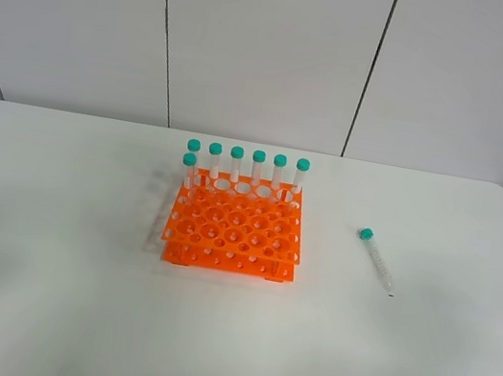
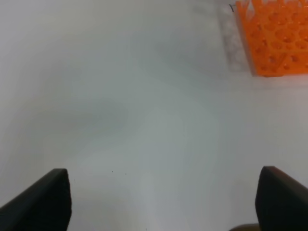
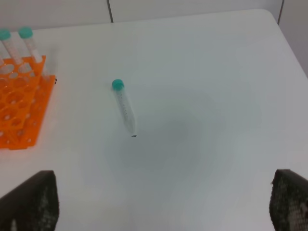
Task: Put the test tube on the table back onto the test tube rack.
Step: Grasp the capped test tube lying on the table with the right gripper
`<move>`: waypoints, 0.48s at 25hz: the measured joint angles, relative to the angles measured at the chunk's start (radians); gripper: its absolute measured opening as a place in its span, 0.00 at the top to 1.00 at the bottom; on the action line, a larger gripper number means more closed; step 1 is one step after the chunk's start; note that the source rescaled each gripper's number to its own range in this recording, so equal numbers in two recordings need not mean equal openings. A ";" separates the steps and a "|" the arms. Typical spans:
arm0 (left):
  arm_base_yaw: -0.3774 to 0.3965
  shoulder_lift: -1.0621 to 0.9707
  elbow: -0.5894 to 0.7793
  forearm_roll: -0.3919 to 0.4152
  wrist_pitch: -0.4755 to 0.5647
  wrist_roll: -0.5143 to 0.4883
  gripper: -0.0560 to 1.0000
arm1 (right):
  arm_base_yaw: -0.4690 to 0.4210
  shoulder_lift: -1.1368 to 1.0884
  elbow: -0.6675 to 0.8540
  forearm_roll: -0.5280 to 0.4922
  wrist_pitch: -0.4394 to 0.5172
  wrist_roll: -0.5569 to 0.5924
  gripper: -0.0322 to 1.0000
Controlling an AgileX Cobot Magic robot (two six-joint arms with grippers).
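An orange rack (image 1: 234, 229) stands near the middle of the white worktop (image 1: 44, 259), somewhat closer to the far edge. Seven other tubes (image 1: 257, 168) with teal caps stand upright in it. Six fill the row nearest the far edge, and one stands just in front of them at the left end. The holes toward the near edge are open.

The test tube (image 1: 375, 260) lies flat on the worktop between the rack and the right edge, and a strip of white surface separates it from the rack. Its long axis runs roughly from far edge to near edge, slightly slanted. The teal cap points to the far edge and the conical tip to the near right corner.

The left end effector (image 2: 166, 197) hangs over plain worktop with its fingers wide apart and the rack's corner ahead of it. The right end effector (image 3: 161, 199) is likewise spread wide and grips nothing, and the test tube lies ahead of it.
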 joint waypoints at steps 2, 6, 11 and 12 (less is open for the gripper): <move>0.000 0.000 0.000 0.000 0.000 0.000 0.00 | 0.000 0.000 0.000 0.000 0.000 0.000 0.00; 0.000 0.000 0.000 0.000 0.000 0.000 0.00 | 0.000 0.000 0.000 -0.002 0.000 0.000 0.00; 0.000 0.000 0.000 0.000 0.000 0.000 0.00 | 0.000 0.123 -0.073 -0.029 -0.050 -0.002 0.00; 0.000 0.000 0.000 0.000 0.000 0.000 0.00 | 0.000 0.170 -0.103 -0.038 -0.061 -0.003 0.00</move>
